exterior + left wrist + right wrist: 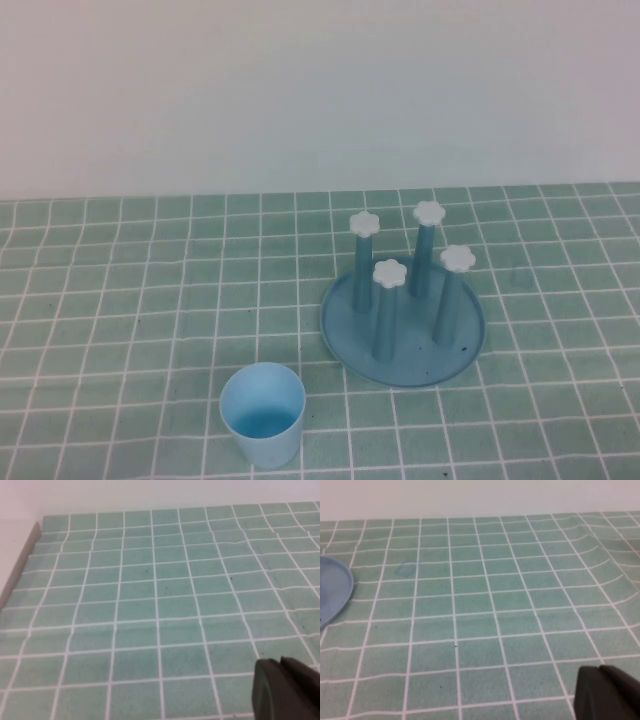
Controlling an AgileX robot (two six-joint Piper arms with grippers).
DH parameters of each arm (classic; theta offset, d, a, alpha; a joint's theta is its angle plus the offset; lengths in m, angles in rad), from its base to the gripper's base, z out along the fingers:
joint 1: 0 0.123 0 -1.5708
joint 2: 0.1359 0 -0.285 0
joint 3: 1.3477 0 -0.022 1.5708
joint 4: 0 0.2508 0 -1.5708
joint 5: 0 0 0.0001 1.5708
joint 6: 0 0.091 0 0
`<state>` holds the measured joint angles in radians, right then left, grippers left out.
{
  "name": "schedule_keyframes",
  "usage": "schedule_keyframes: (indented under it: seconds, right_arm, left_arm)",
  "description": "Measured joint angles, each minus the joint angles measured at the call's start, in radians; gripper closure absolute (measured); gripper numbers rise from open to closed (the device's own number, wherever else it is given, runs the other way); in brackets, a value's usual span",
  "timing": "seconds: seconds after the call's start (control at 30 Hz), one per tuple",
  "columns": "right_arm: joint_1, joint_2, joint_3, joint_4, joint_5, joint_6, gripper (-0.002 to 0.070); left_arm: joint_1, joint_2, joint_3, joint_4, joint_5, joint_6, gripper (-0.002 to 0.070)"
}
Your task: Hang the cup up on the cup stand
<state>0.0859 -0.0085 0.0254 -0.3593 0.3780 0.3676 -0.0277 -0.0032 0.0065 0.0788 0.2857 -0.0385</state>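
On the green tiled worktop (120, 300), near its front edge, the cup (262, 414) stands upright with its mouth up; it is on no peg. The stand (404, 325) sits just behind it and to the robot's right, close but not touching; its round blue dish carries four upright pegs, each capped with a white flower knob (389, 272). In the high view neither arm shows. In the left wrist view the left end effector (285, 690) is a dark shape in one corner, hanging over bare tiles, its fingers together and holding nothing. In the right wrist view the right end effector (606, 692) looks alike, fingers together and empty, over tiles; the dish's rim (346, 587) shows at the picture's edge.
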Motion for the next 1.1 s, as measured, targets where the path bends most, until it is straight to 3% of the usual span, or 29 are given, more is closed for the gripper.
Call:
schedule_keyframes:
  seconds: [0.17,0.33,0.57,0.83,0.93,1.1]
  right_arm:
    - [0.0,0.0,0.0,0.0,0.0,0.0,0.0678]
    - [0.0,0.0,0.0,0.0,0.0,0.0,0.0678]
    - [0.0,0.0,0.0,0.0,0.0,0.0,0.0678]
    - [0.0,0.0,0.0,-0.012,0.0,0.0,0.0678]
    - [0.0,0.0,0.0,-0.132,-0.003,0.002,0.0678]
    - [0.0,0.0,0.0,-0.202,-0.217,0.178,0.0678]
  left_arm:
    - [0.0,0.0,0.0,0.004,0.019,0.0,0.0675]
    - [0.0,0.0,0.0,-0.063,-0.136,-0.069,0.0675]
    - [0.0,0.0,0.0,-0.429,-0.337,-0.335,0.0675]
    - [0.0,0.0,0.0,-0.451,-0.326,-0.333,0.0674]
    - [-0.002,0.0,0.0,-0.472,-0.374,-0.353,0.0674]
    - [-0.002,0.0,0.0,-0.472,-0.453,-0.468,0.0675]
